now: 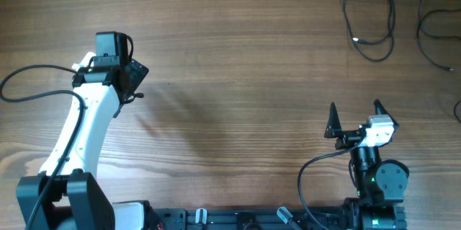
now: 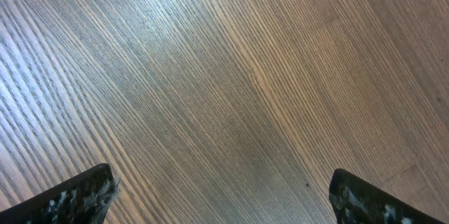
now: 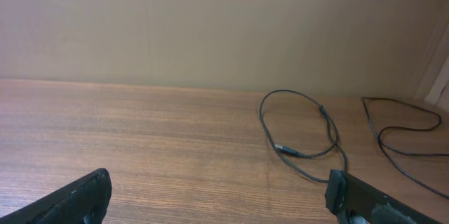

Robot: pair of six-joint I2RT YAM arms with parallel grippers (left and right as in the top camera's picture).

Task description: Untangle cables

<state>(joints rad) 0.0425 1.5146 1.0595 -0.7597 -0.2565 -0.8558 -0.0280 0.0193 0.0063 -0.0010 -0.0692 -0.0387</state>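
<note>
Your brown wood-grain surface [image 1: 238, 78] fills the view, with a plain beige wall [image 3: 210, 20] behind it. The white left arm [image 1: 79, 133] stands well to the left of the right gripper [image 1: 355, 107]. The left gripper [image 2: 223, 199] has its fingers [image 2: 77, 199] spread wide over bare wood, holding nothing. The right gripper's fingers are spread and empty too. Beyond the right gripper lie the thin black cables [image 1: 393, 15] as separate loose loops, the first straight ahead and the second loop [image 1: 421, 28] to its right, apart from it.
</note>
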